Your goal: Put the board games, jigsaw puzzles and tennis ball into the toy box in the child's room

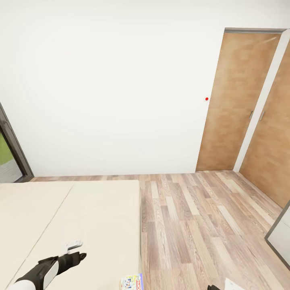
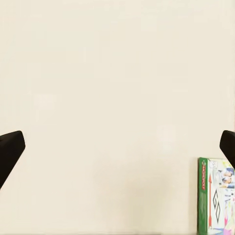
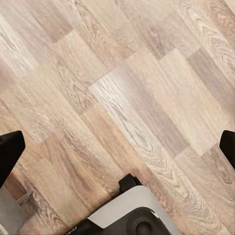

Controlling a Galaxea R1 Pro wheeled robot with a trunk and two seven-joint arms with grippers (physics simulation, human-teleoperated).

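Observation:
The bed (image 1: 68, 217), with its beige mattress, fills the lower left of the head view. A flat board game (image 1: 132, 282) with a green edge and red lettering lies near the mattress's right edge, at the bottom of the picture. My left gripper (image 1: 79, 249) hovers over the mattress to the left of the game and is open. In the left wrist view its fingertips (image 2: 11, 147) stand wide apart over the mattress, with the board game (image 2: 215, 196) off to one side. My right gripper (image 3: 117, 147) is open over the wood floor (image 3: 137, 88), holding nothing.
A wooden door (image 1: 237, 100) stands in the far white wall, with another wooden panel (image 1: 272, 137) at the right. A dark-framed window (image 1: 10, 153) is at the far left. A grey-edged white furniture panel (image 1: 282, 237) juts in at the right. Plank floor (image 1: 193, 225) lies between the bed and the doors.

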